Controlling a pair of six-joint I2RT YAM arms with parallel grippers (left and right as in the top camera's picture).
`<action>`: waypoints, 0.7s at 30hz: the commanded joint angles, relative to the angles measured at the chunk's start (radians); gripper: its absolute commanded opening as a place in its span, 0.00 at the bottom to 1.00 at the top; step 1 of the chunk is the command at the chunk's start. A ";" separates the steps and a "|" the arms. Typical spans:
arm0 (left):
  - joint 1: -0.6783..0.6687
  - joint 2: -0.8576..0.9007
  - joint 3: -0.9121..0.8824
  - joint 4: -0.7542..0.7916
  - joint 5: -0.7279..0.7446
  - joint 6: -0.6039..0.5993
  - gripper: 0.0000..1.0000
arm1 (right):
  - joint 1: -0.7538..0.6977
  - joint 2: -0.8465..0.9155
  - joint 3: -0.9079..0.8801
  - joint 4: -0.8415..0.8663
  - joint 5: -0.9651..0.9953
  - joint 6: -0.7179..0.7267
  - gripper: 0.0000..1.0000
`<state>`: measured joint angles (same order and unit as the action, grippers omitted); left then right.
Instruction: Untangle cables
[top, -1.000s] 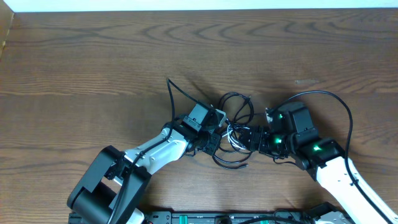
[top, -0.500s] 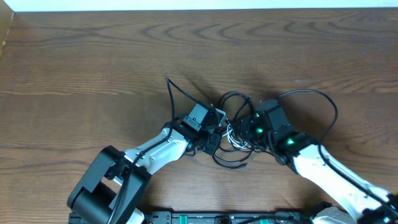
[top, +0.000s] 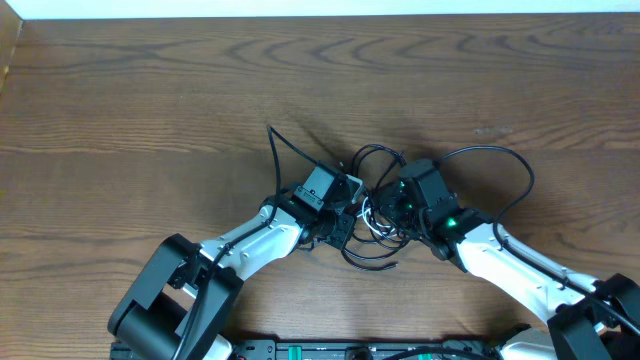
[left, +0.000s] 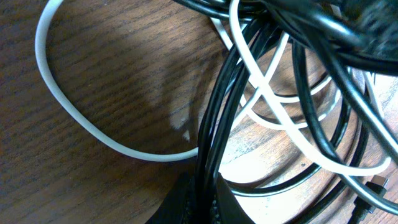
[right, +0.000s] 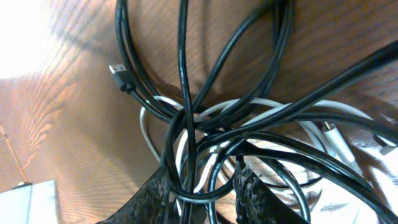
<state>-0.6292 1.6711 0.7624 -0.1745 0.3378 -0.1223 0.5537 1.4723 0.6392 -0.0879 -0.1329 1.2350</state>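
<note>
The cables (top: 375, 195) lie in one knotted heap at the table's middle: several black cords and one white cord (left: 68, 112). One black end (top: 270, 130) and a black loop (top: 370, 262) lie toward the near edge. My left gripper (top: 345, 218) is at the heap's left side; in the left wrist view it (left: 204, 190) is shut on a bundle of black cords (left: 214, 124). My right gripper (top: 388, 205) is at the heap's right side; in the right wrist view it (right: 202, 186) is open, its fingers straddling crossed black cords (right: 183, 74) and the white cord (right: 146, 127). A small black plug (right: 120, 74) lies nearby.
The wooden table (top: 150, 90) stretches around the heap. The right arm's own thick black wire (top: 520, 170) arcs to the right of the heap. The arms' base rail (top: 350, 350) runs along the near edge.
My right arm has swung left and its gripper has moved into the heap's right side. My left arm and gripper have stayed in place.
</note>
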 joint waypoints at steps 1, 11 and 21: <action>0.006 0.018 -0.008 -0.011 -0.036 0.013 0.08 | 0.000 -0.063 -0.003 0.002 0.042 -0.021 0.27; 0.006 0.018 -0.008 -0.013 -0.036 0.013 0.08 | -0.028 -0.137 -0.003 0.029 -0.055 -0.143 0.01; 0.006 0.018 -0.008 -0.018 -0.036 0.013 0.08 | -0.244 -0.358 -0.003 0.024 -0.485 -0.319 0.01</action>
<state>-0.6292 1.6711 0.7628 -0.1749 0.3378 -0.1223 0.3721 1.1660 0.6384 -0.0666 -0.4389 1.0130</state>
